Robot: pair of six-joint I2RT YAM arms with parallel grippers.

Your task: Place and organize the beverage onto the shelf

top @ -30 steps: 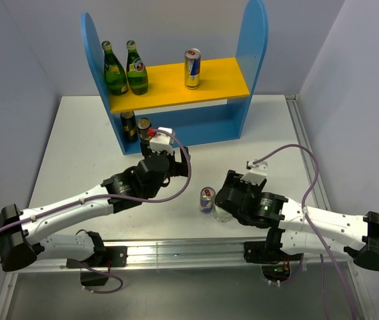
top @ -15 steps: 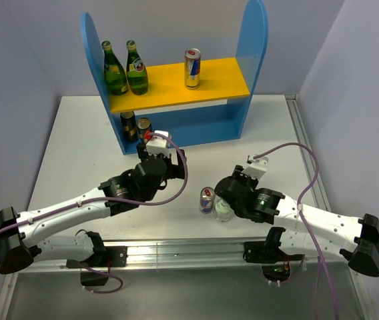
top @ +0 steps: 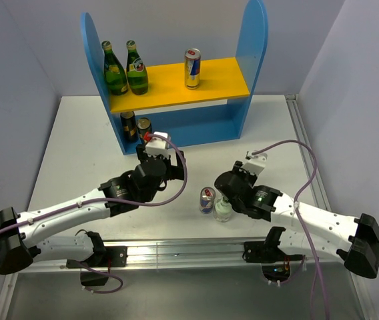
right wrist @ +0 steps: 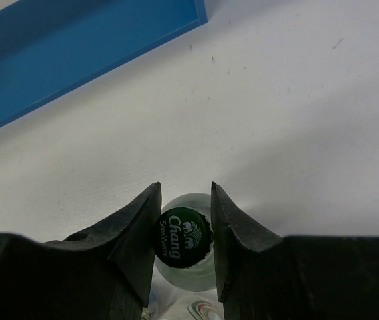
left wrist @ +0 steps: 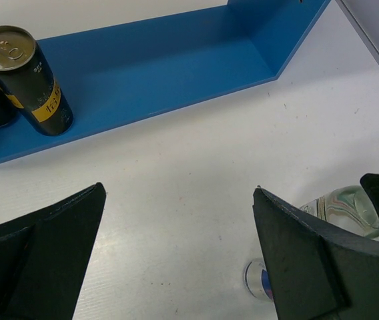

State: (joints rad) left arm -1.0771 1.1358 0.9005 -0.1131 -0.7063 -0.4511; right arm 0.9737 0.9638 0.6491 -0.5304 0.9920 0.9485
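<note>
Since the earlier frame the right tool [right wrist: 184, 190] has advanced toward 10 o'clock. It now pinches the cap of the clear bottle [right wrist: 183, 243]. The bottle stands upright on the counter [top: 83, 153], long axis vertical, directly beneath the tool. The shelf [top: 251, 40] lies at 11 o'clock. The left tool [left wrist: 177, 192] is spread and empty and has backed slightly from the shelf.

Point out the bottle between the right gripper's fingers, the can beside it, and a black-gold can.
Capped bottle [right wrist: 182, 239], right wrist view, cap top.
Blue-silver can [top: 206, 202], top view, body.
Black-gold can [left wrist: 41, 92], left wrist view, side wall.
</note>
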